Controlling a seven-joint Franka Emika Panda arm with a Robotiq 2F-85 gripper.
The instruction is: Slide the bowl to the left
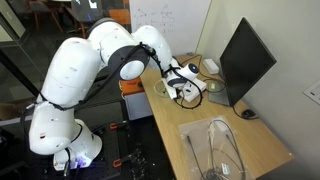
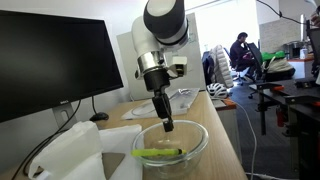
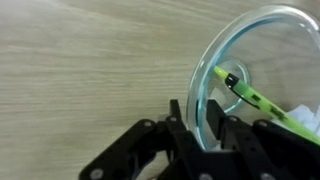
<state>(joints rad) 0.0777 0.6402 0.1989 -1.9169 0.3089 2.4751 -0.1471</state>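
Observation:
A clear glass bowl [image 2: 178,146] stands on the wooden desk with a green pen-like thing [image 2: 158,153] lying inside. In the wrist view the bowl's rim [image 3: 238,28] curves up to the right, and the green thing [image 3: 258,99] lies across its bottom. My gripper [image 3: 196,108] has one finger inside the bowl and one outside, partly open astride the near rim. In both exterior views the gripper [image 2: 167,123] [image 1: 184,90] points down at the bowl [image 1: 163,87].
A black monitor [image 2: 50,65] [image 1: 243,60] stands along one side of the desk, with cables and a mouse [image 1: 249,114] by it. White crumpled material [image 2: 85,152] lies close beside the bowl. A clear plastic bag with cables lies further along the desk.

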